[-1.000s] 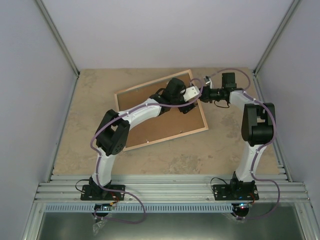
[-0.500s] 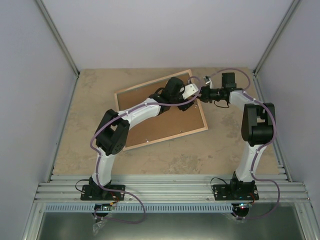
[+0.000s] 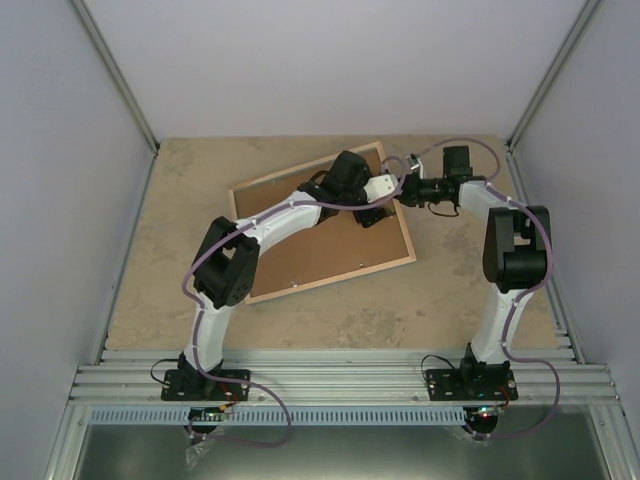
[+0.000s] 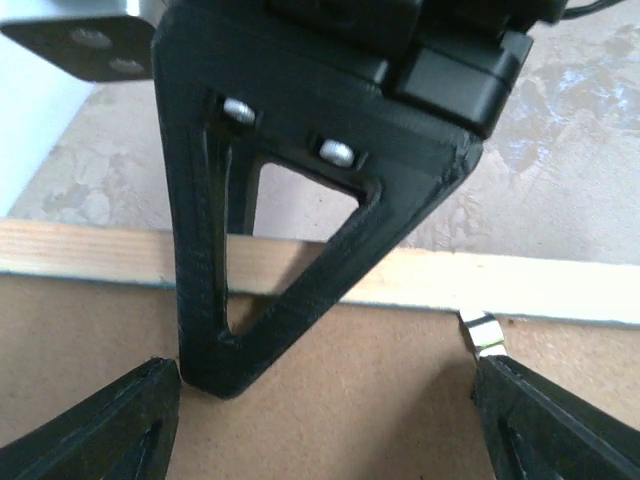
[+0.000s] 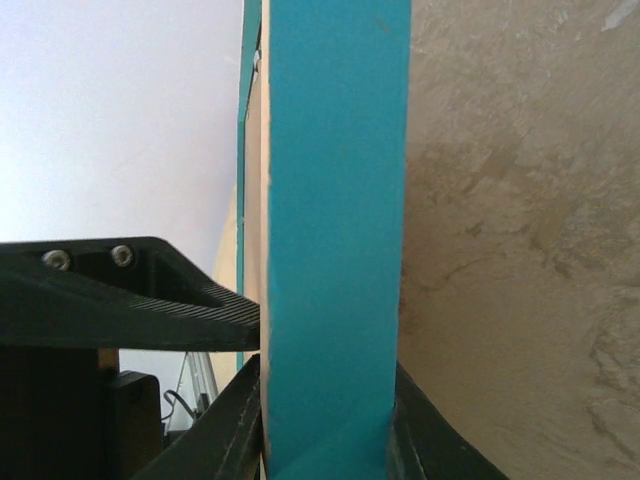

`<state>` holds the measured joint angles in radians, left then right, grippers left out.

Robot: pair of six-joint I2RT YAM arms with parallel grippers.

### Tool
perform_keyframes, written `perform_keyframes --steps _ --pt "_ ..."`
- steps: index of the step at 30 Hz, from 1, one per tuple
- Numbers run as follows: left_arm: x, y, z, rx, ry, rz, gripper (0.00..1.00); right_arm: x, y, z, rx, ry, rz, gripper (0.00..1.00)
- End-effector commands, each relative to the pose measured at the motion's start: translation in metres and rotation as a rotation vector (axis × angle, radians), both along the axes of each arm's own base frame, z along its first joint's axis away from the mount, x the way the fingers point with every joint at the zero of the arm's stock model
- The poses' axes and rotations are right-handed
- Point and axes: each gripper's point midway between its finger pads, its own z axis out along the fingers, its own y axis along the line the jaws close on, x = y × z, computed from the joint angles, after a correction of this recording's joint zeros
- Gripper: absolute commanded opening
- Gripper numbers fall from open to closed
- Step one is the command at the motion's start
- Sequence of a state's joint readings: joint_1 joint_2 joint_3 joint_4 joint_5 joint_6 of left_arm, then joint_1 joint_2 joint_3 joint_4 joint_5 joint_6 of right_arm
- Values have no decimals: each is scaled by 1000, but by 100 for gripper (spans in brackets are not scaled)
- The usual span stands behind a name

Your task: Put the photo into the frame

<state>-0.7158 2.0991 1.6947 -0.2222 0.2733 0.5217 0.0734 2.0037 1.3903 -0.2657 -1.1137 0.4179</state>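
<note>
Shifted slightly toward the far rail, the left fingers (image 4: 100, 430) are held spread over the backing panel (image 3: 320, 250) near a metal tab (image 4: 481, 332), the face-down frame (image 5: 335, 200) above the counter (image 3: 450, 290) is clamped by the closed right fingers (image 5: 425, 445), no photo is seen, and the tab is best levered gently.

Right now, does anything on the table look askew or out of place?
The frame is held raised, back-up and skewed to the edges of the table. The right claw clamps its turquoise rim, and the open left claw hovers over the brown backing. No photo shows in any view.
</note>
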Motion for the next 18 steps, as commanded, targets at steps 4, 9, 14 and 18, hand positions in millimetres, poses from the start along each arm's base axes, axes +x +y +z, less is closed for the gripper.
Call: perform_keyframes --steps 4,9,14,18 --pt "2 38 48 -81 48 19 89 13 1 80 8 -366 72 1" --pt "19 96 97 -143 45 156 95 20 -10 111 -9 -461 80 1" --pt "38 159 143 -182 -30 341 99 21 -15 152 -88 -615 96 1" --pt "44 207 178 -242 -91 495 99 22 -23 193 -210 -789 69 1"
